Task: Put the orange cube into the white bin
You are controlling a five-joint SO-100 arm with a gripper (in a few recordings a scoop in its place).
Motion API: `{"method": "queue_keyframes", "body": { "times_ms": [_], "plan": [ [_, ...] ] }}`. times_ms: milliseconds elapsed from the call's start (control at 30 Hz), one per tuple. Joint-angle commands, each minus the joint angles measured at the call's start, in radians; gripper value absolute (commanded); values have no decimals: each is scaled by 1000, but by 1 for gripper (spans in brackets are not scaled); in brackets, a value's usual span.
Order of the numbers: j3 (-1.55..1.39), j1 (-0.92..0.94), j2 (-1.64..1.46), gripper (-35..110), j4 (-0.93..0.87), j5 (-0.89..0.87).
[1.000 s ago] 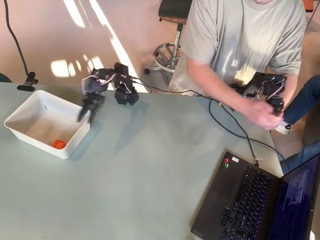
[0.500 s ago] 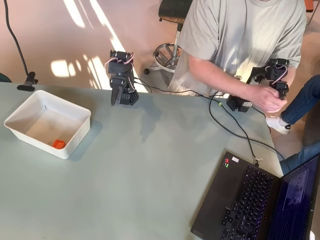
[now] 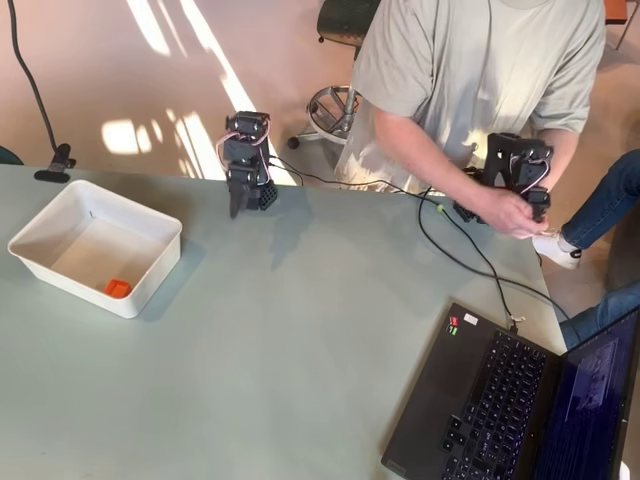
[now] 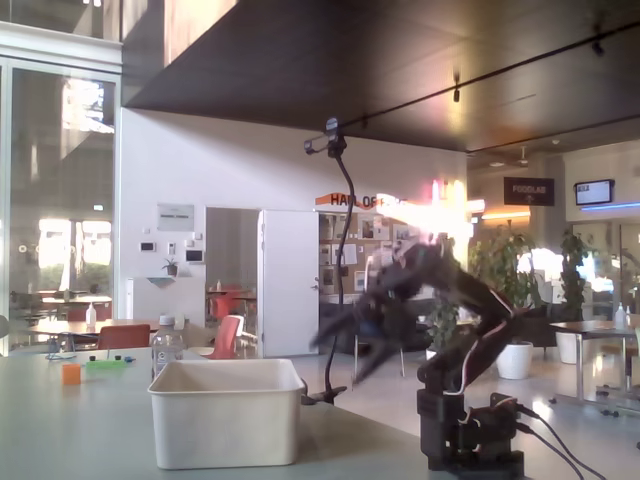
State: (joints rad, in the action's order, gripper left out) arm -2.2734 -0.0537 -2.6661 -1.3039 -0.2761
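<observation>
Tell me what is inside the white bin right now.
In the overhead view the white bin holds the orange cube, lying near its front corner. In the fixed view the bin's wall hides the inside, so the cube cannot be checked there.

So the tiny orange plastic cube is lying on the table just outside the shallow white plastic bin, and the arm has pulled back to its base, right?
Not quite. The overhead view shows the tiny orange plastic cube lying inside the shallow white plastic bin, near its lower corner, not on the table outside it. The rest holds: the gripper is back by the arm's base, well clear of the bin.
</observation>
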Motion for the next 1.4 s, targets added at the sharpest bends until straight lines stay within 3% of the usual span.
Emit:
{"method": "queue_keyframes", "body": {
  "times_ms": [0,400,767,1367],
  "plan": [
    [-141,-6,-104,47,91,0],
    [-362,8,-120,45,149,2],
    [-377,9,-118,16,147,2],
    [-528,-6,-130,14,224,8]
  ]
}}
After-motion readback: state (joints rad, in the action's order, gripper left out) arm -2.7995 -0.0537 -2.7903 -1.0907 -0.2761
